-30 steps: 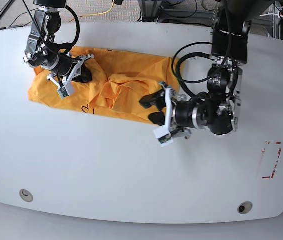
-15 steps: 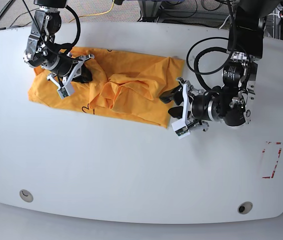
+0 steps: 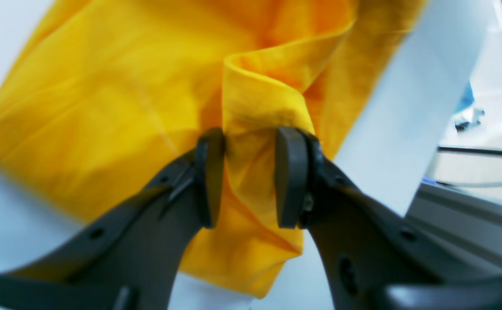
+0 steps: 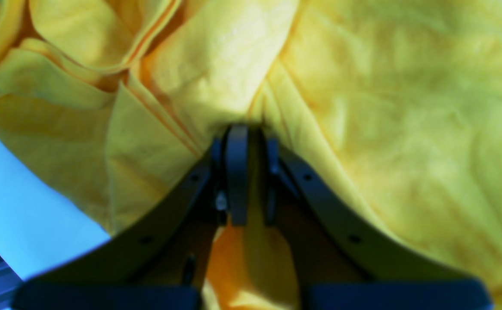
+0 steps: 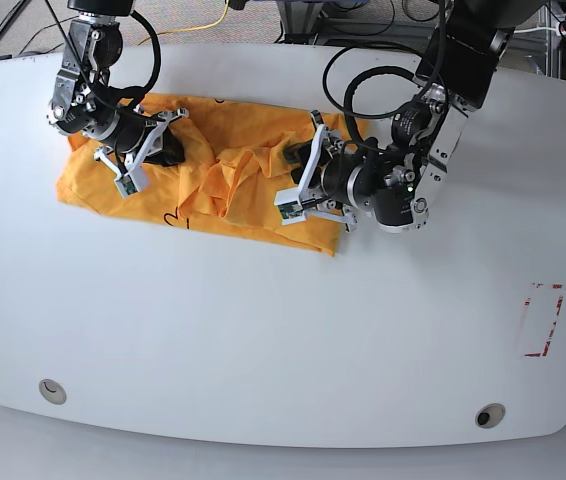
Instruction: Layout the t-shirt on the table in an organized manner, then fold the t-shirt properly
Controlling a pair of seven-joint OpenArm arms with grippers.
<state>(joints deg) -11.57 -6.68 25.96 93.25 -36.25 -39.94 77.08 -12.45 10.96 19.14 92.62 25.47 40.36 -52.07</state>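
Observation:
The orange-yellow t-shirt (image 5: pixel 223 170) lies bunched and wrinkled on the far left part of the white table (image 5: pixel 263 330). My left gripper (image 5: pixel 298 180) is over the shirt's right end. In the left wrist view (image 3: pixel 251 176) its pads stand a little apart, pinching a raised fold of the t-shirt (image 3: pixel 104 99). My right gripper (image 5: pixel 158 150) is at the shirt's left part. In the right wrist view (image 4: pixel 253 172) it is shut on a pinch of the t-shirt (image 4: pixel 384 107). A thin black line print (image 5: pixel 178 217) shows at the shirt's near edge.
A red tape outline (image 5: pixel 541 320) is at the table's right. Two round grey grommets (image 5: pixel 52 390) (image 5: pixel 489 414) sit near the front edge. Cables and floor lie behind the table's far edge.
My left gripper swung right to the shirt's right edge, then back left onto its right end, now holding a fold. The shirt's right corner stayed about where it was. The right arm has not moved.

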